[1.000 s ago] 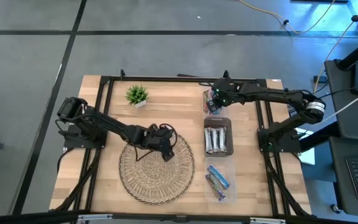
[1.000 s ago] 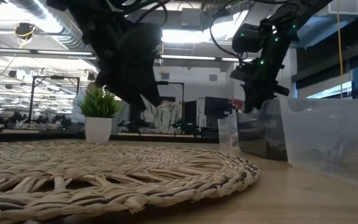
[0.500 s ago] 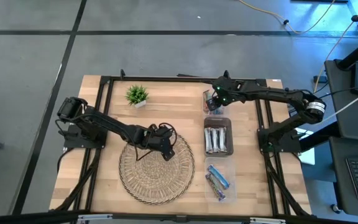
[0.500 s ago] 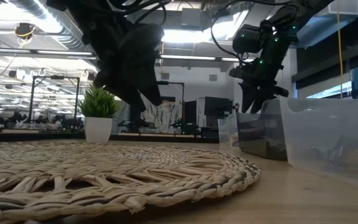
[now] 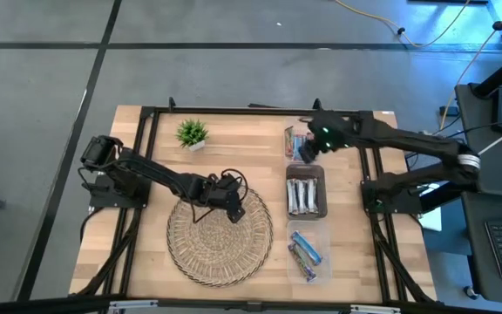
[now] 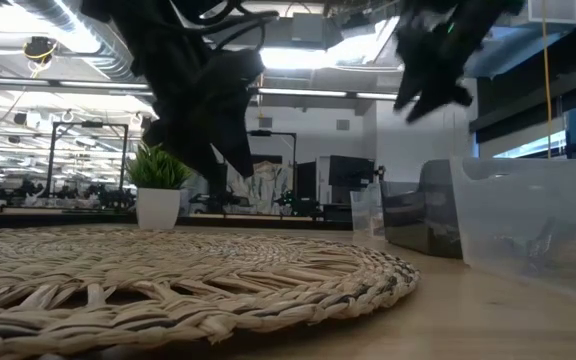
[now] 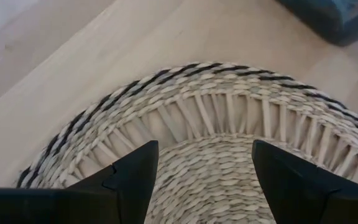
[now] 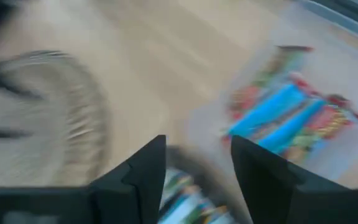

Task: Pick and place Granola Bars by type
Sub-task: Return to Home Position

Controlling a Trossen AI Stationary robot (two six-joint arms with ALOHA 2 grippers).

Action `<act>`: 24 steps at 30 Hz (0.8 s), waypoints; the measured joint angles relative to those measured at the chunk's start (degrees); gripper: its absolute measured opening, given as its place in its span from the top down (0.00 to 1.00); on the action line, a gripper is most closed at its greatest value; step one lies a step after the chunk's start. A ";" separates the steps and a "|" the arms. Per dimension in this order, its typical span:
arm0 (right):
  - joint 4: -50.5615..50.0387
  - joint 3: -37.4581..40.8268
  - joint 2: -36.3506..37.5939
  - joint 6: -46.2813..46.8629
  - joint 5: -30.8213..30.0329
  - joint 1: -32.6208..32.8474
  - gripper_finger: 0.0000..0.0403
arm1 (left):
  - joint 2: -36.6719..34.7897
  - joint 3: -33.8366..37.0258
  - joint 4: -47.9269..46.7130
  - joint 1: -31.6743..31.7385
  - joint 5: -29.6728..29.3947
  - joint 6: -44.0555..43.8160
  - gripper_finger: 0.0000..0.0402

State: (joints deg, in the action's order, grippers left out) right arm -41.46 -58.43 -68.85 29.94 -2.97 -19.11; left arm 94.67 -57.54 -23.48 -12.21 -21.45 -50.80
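The granola bars lie in three bins along the table's right side. Green-red and blue bars [image 5: 291,138] are in the far bin, silver-white bars [image 5: 305,196] in the middle bin, and a blue bar and a dark patterned bar in the near bin. My right gripper [image 5: 308,150] hangs open and empty above the far bin. Its blurred wrist view shows colourful bars [image 8: 284,112] below the open fingers [image 8: 197,146]. My left gripper [image 5: 234,208] hangs open and empty over the far part of the round woven mat [image 5: 220,235], which also shows in the left wrist view [image 7: 229,155].
A small potted plant [image 5: 193,133] stands at the table's far left. The woven mat fills the table's near middle, with no bars on it. Bare wood lies between the mat and the bins. Black frame rails run along the table's left and right sides.
My right gripper has risen from down in the far bin to well above it and has shifted a little toward the table's right edge. Its arm has swung out to the right. My left gripper has stayed over the mat.
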 joint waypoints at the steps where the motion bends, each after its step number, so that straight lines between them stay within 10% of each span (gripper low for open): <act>1: -0.13 0.01 1.82 1.04 0.03 2.22 0.54 | 0.00 0.00 -0.42 0.29 0.50 -0.39 0.37; 11: -0.44 0.59 12.90 8.87 -9.19 22.76 0.54 | 0.04 0.00 -3.13 3.31 4.97 3.29 0.36; 24: -0.56 0.61 13.56 9.00 -9.41 31.18 0.54 | 0.06 0.00 -3.05 4.07 8.80 1.21 0.28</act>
State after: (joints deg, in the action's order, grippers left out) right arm -42.02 -57.82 -55.29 38.94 -12.38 12.06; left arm 94.73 -57.54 -26.53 -8.14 -12.65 -49.59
